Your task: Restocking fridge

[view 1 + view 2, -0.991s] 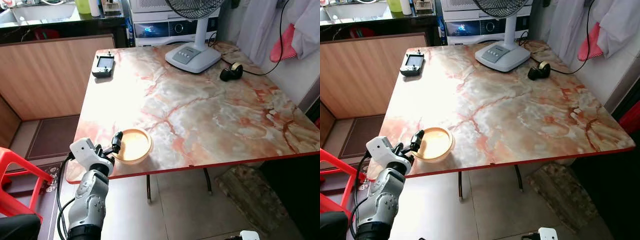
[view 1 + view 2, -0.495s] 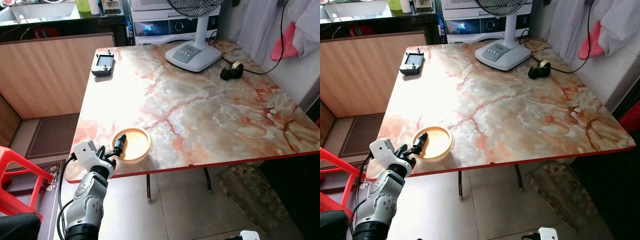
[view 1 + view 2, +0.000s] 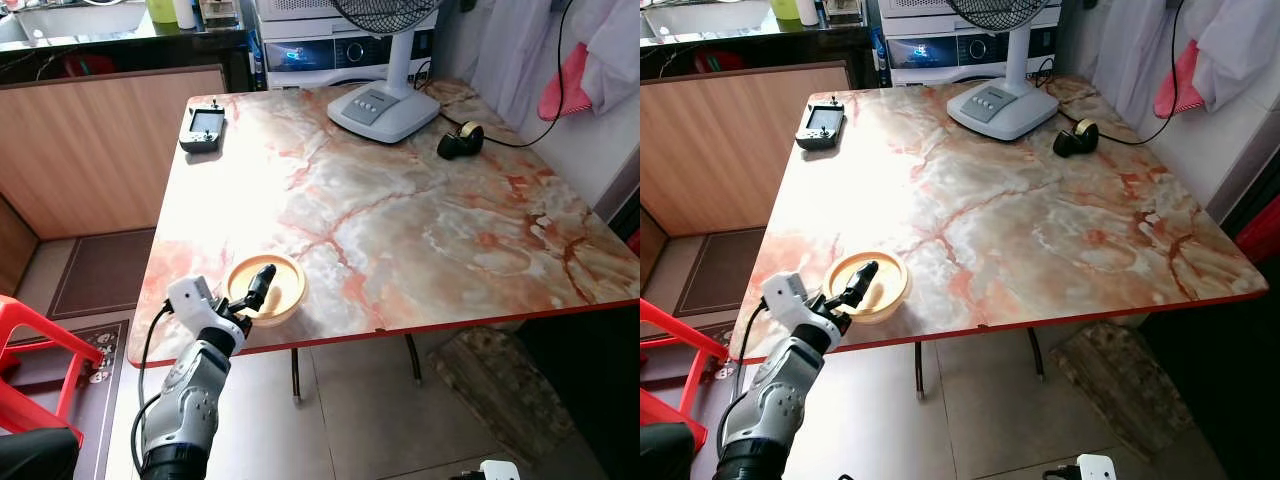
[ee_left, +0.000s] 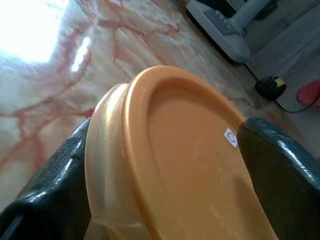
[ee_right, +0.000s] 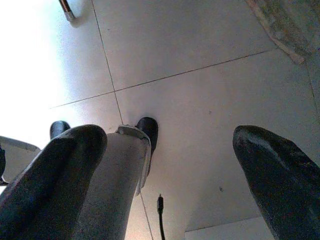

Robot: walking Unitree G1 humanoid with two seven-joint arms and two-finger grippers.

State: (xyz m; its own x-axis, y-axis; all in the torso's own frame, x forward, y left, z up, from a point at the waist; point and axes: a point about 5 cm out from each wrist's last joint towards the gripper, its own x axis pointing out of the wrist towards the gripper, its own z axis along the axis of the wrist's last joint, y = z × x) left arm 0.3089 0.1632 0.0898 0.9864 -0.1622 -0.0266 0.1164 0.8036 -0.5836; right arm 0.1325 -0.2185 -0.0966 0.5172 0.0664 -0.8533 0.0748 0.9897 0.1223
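Container (image 3: pixel 266 288), near-left on tabletop (image 3: pixel 420 220): my left gripper (image 3: pixel 262 282) has advanced; fingers now straddle it wide, not yet closed. Right gripper (image 5: pixel 165 165) open, idle.

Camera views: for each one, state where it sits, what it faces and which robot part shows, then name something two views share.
Left eye view, head: marble table, left arm.
Right eye view, head: same scene.
Left wrist view: orange container between the left end effector fingers.
Right wrist view: floor tiles, right end effector open.
Shared: container, fan base.
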